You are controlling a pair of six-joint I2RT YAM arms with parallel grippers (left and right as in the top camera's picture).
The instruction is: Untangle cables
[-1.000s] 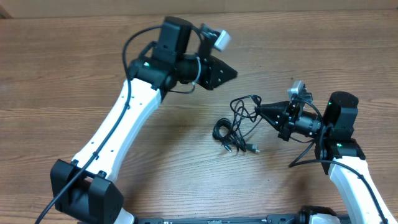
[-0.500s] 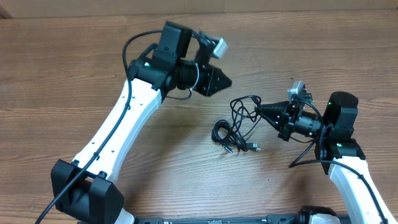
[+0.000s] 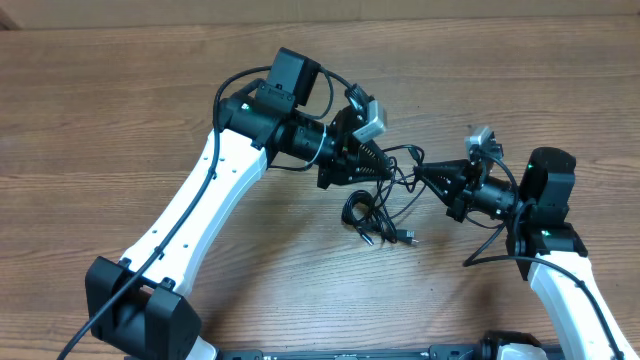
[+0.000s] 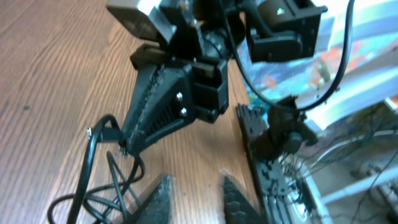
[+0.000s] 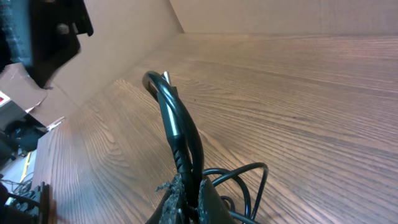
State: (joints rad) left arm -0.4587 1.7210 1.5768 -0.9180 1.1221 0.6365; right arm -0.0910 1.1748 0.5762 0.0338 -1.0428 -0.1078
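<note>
The cables [image 3: 378, 205] lie as a loose black tangle on the wooden table between the two arms, with small plug ends [image 3: 405, 237] at the near side. My right gripper [image 3: 420, 173] is shut on a loop of cable at the tangle's right edge. In the right wrist view the pinched cable [image 5: 173, 118] rises in a bend from between the fingers [image 5: 208, 205]. My left gripper [image 3: 378, 168] hovers over the tangle's upper left. Its fingers [image 4: 158, 199] stand apart with bare wood between them. The cables [image 4: 93, 186] lie just to their left, below the right gripper's tip [image 4: 127, 144].
The bare wooden table [image 3: 120, 120] spreads left and behind. The left arm's white link [image 3: 200, 210] crosses the table's left half diagonally. The two grippers are close together over the tangle. A wall edge runs along the far side.
The left arm has swung down and right from the far side to the tangle, and its jaws have parted. The right gripper has stayed in place, holding the cable.
</note>
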